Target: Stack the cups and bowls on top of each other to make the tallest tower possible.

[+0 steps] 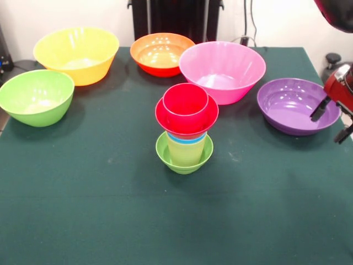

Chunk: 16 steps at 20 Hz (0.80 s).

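The tower stands mid-table. Its base is the small lime-green bowl. In it sit the pale yellow cup and the blue cup, of which only a rim shows. Above them is the small red bowl, with the red cup on top. My gripper is at the right edge, over the right rim of the purple bowl. It is open and empty. The yellow bowl, green bowl, orange bowl and pink bowl stand apart on the table.
The dark green table reaches to the front edge of the view. The robot's pedestal stands behind the orange bowl. The large bowls form an arc along the far side.
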Motion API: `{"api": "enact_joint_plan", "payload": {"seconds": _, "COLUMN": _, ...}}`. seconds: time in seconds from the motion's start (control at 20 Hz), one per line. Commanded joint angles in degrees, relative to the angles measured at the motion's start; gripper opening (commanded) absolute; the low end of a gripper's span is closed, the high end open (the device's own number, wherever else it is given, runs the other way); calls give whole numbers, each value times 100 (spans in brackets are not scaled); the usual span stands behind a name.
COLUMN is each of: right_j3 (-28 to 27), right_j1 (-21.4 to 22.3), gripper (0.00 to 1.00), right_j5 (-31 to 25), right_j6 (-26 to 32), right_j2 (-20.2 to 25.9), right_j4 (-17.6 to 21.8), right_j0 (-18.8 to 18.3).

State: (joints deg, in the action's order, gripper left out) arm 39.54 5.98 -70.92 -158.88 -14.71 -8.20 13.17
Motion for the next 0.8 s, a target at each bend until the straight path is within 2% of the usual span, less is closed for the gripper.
{"api": "enact_joint_plan", "payload": {"seconds": 0.05, "right_j3": -239, "right_j1": -104, "gripper": 100, "right_j5": -1379, "right_j6": -237, "right_j2": 370, "right_j4": -124, "right_j0": -154}}
{"api": "enact_joint_plan", "payload": {"seconds": 0.25, "right_j3": -115, "right_j1": -40, "gripper": 100, "right_j5": -1382, "right_j6": -402, "right_j2": 342, "right_j4": -167, "right_j0": -91}}
{"api": "enact_joint_plan", "payload": {"seconds": 0.5, "right_j3": 253, "right_j1": -109, "gripper": 100, "right_j5": -720, "right_j6": -698, "right_j2": 356, "right_j4": -170, "right_j0": 101}}
{"api": "enact_joint_plan", "payload": {"seconds": 0.8, "right_j3": 262, "right_j1": -207, "gripper": 100, "right_j5": -590, "right_j6": -847, "right_j2": 306, "right_j4": -209, "right_j0": 145}}
